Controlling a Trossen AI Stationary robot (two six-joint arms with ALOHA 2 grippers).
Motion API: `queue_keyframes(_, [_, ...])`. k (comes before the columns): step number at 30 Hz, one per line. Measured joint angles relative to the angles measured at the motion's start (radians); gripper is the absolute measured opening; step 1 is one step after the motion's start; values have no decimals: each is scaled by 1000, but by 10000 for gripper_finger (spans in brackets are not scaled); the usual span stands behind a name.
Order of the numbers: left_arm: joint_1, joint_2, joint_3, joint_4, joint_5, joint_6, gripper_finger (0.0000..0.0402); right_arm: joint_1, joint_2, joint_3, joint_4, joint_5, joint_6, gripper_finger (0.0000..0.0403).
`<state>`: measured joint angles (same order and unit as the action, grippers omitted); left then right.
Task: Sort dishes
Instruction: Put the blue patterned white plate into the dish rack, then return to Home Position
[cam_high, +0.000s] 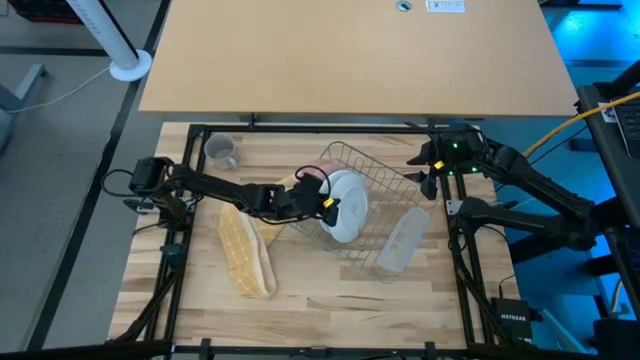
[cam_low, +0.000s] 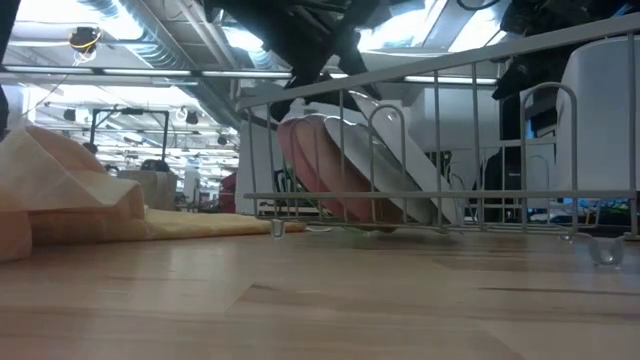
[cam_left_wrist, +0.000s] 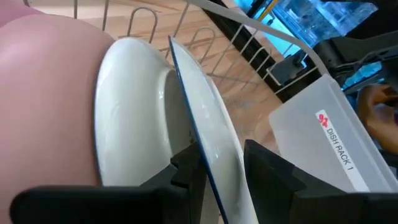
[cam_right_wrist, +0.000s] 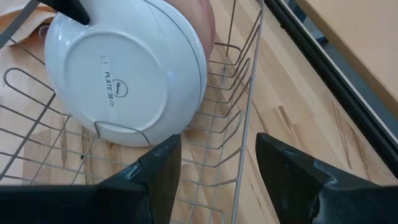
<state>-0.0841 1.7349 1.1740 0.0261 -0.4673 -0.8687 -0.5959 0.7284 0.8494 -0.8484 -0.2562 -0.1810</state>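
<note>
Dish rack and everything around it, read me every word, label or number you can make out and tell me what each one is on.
"DISH RACK 1": clear plastic tray.
"PLATE 38 (1)": underside of the white plate, with a small unreadable logo beside it.
"NETGEAR": black box at the table's edge.
White label on the far tabletop: too small to read.

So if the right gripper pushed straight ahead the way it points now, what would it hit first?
Probably the wire dish rack: the right gripper, fingers open, looks across its rim and tines. Just beyond stands the white plate, underside facing it. Depth is unclear, but the wires look nearer.
</note>
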Motion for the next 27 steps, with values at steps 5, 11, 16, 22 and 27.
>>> queue_keyframes(5, [0,-1,0,18,0,-3,98,0,0,0,0,0,0,211])
queue_keyframes(11, [0,-39,0,-8,1,49,98,0,0,0,0,0,0,211])
queue_keyframes(16, [8,-102,0,-77,-3,105,98,0,-11,0,2,0,-6,211])
queue_keyframes(22, [27,-132,0,-169,-4,161,98,0,-61,0,13,0,-6,211])
queue_keyframes(27, [39,-187,0,-256,-4,236,98,0,-138,0,15,0,22,211])
